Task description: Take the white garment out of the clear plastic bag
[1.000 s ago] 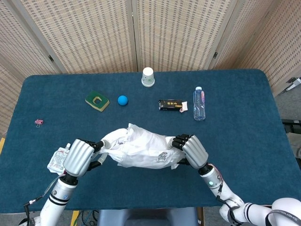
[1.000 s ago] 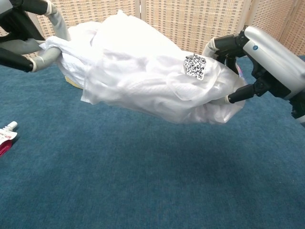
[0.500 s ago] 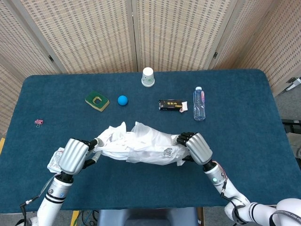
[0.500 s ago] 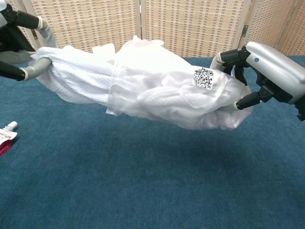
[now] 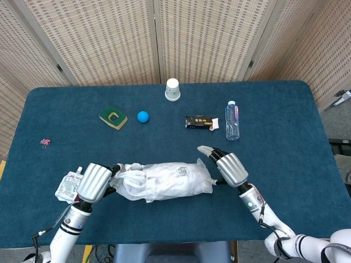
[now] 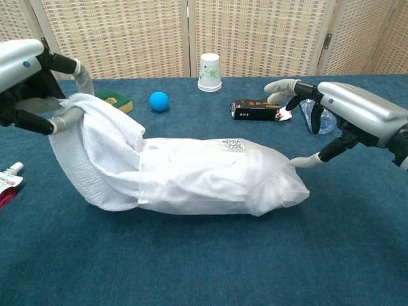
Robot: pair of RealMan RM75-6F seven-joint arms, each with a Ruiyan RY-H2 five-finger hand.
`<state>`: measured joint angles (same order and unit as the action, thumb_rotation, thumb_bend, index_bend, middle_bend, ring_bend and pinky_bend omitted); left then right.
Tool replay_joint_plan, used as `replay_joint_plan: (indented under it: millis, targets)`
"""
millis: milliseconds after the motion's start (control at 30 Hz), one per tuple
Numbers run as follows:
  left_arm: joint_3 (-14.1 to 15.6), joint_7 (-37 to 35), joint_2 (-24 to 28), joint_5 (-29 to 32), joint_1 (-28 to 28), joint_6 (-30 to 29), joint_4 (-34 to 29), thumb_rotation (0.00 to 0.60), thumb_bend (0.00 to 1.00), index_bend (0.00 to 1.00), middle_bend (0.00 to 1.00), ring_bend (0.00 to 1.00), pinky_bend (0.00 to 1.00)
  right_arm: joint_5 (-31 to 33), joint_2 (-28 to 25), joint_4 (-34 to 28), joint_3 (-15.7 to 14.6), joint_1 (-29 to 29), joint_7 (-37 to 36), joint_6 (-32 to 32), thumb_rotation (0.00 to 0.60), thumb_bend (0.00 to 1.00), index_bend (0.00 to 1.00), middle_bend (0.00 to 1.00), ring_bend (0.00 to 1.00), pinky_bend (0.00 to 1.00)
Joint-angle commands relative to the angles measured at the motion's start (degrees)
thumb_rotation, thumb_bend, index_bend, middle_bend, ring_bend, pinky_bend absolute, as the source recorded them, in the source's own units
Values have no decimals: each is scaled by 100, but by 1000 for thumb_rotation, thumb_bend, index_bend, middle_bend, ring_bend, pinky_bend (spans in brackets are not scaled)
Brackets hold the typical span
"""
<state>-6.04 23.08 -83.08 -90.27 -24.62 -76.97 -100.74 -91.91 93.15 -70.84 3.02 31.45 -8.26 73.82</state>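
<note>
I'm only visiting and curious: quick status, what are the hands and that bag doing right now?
Left hand grips white garment at bag mouth. Right hand open, off the clear plastic bag. Bag lies on table, garment partly out. Nothing in the way.

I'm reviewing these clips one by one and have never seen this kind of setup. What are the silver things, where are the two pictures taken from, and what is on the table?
The silver things are two robot hands. One picture looks down from the robot's head, the other forward from its chest. The left hand grips the white garment where it sticks out of the clear plastic bag. The right hand holds nothing, fingers apart beside the bag's far end. On the blue table lie a paper cup, a blue ball, a water bottle and a black box.
</note>
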Motion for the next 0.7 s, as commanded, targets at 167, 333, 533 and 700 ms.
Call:
replay_joint_plan:
  millis: [167,333,533,700]
  targets:
    - [172,131,-130,-55,38,30,125,600,454,725,1000,913,1000,25,-116,-112,18,-115,6,128,600,0,175,339,281,566]
    - [200,112,-111,-47,77,3,118,600,454,725,1000,912,1000,-30,-277,-294,-76,-230,80,204,600,0,420,762,677,873]
    - [218,77,-106,-43,103,-10,138,600,454,725,1000,912,1000,-99,-492,-642,-283,-394,276,202,600,0,483,983,896,1000]
    - [237,83,-100,-56,123,-21,146,600,455,725,1000,912,1000,-183,-564,-826,-417,-517,345,243,600,0,488,1000,967,1000]
